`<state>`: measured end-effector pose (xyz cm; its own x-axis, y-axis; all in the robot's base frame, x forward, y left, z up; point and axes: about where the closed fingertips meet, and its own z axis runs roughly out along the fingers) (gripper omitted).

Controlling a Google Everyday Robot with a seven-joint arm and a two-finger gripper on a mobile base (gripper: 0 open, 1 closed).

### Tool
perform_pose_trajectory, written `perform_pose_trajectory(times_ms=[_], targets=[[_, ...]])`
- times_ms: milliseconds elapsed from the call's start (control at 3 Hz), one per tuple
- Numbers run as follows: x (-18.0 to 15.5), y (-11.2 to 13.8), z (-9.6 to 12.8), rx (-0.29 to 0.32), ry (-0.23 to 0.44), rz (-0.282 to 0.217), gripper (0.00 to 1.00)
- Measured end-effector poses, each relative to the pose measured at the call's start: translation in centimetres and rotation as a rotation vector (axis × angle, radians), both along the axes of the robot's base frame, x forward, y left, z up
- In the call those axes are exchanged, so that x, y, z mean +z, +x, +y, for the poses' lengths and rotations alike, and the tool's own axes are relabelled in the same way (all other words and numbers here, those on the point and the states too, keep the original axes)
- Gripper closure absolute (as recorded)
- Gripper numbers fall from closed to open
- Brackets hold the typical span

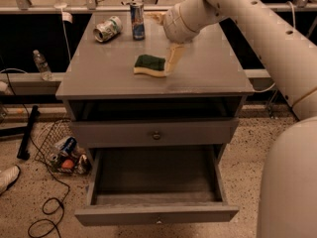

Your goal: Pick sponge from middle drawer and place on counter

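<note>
The sponge (pixel 150 65), dark green over pale yellow, lies flat on the counter (pixel 208 73) near its middle. My gripper (pixel 158 43) hangs over the counter just right of and behind the sponge, open. One pale finger (pixel 173 58) points down beside the sponge's right edge, close to or touching it. The other finger (pixel 156 17) sticks out toward the back. The middle drawer (pixel 156 213) is pulled out at the bottom of the cabinet and its inside is bare.
A silver can (pixel 108 28) lies on its side and a blue can (pixel 137 20) stands upright at the counter's back. A closed drawer with a round knob (pixel 156 135) sits above the open one. A wire basket (pixel 64 152), cables and a water bottle (pixel 42 63) are at left.
</note>
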<state>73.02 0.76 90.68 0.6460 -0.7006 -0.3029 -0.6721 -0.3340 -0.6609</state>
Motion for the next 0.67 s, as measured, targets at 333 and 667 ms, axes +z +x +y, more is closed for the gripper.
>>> perform_pose_trajectory(times_ms=[333, 667], targets=[[-0.2, 0.7, -2.4, -0.052, -0.041, 0.025, 0.00], [0.4, 1.6, -6.6, -0.161, -0.070, 0.026, 0.00]])
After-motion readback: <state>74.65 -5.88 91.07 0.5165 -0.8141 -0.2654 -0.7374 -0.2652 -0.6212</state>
